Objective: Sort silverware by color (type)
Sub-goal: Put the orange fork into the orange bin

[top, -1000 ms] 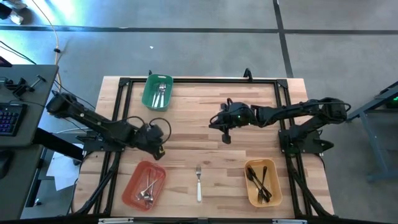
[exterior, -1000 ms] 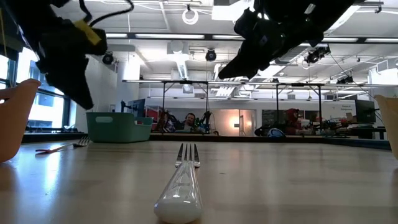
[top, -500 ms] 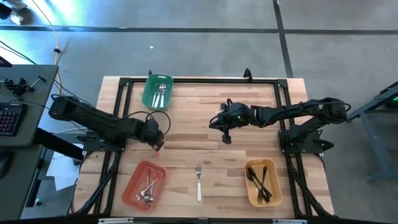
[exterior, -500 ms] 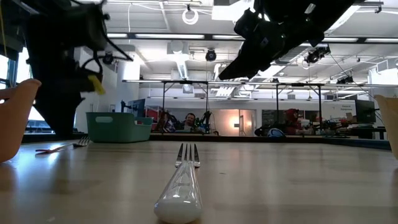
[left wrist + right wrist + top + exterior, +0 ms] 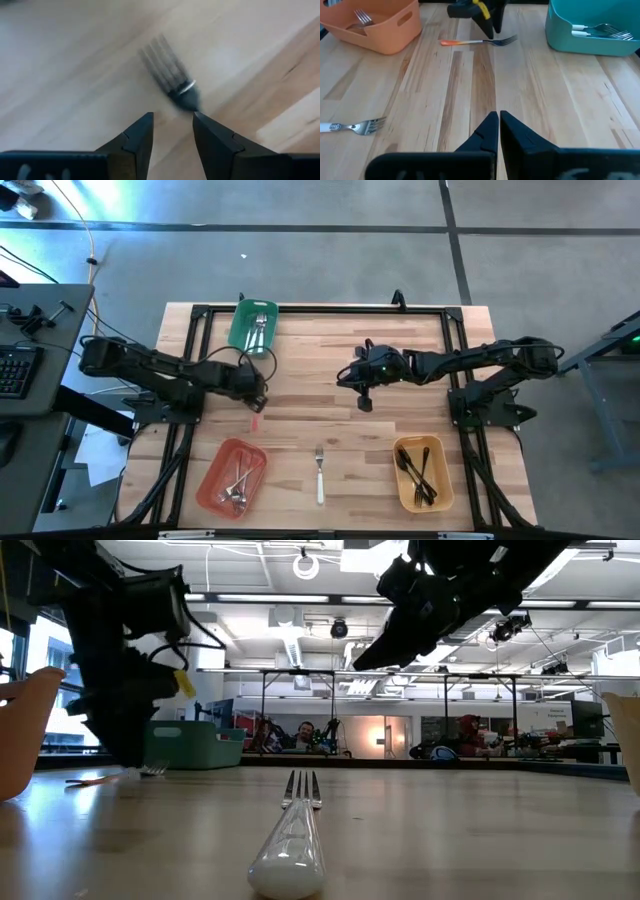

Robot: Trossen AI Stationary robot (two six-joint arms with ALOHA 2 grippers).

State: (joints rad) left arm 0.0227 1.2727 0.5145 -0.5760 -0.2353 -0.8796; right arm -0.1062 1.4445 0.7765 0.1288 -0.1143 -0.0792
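A fork with a red-orange handle (image 5: 254, 423) lies flat on the wooden table, and its tines (image 5: 162, 65) show in the left wrist view. My left gripper (image 5: 170, 117) points down over the fork's neck (image 5: 487, 41), open, with its fingertips low by the table (image 5: 130, 755). A white fork (image 5: 320, 473) lies flat near the front edge, between the bins. My right gripper (image 5: 362, 402) hangs shut above the middle of the table, holding nothing. My left gripper stands with one fingertip (image 5: 200, 120) right beside the fork's neck (image 5: 186, 100). I cannot tell whether it touches. The fork lies flat on the table.
A green bin (image 5: 240, 340) with white utensils stands at the far edge. A red bin (image 5: 212, 480) with several utensils is at the near left, and a yellow bin (image 5: 440, 480) with black ones is at the near right. A white fork lies between them.
My left gripper has swung toward the table's far edge and come down close to the table over the red-handled fork. The fork's red handle, covered by the gripper before, now shows.
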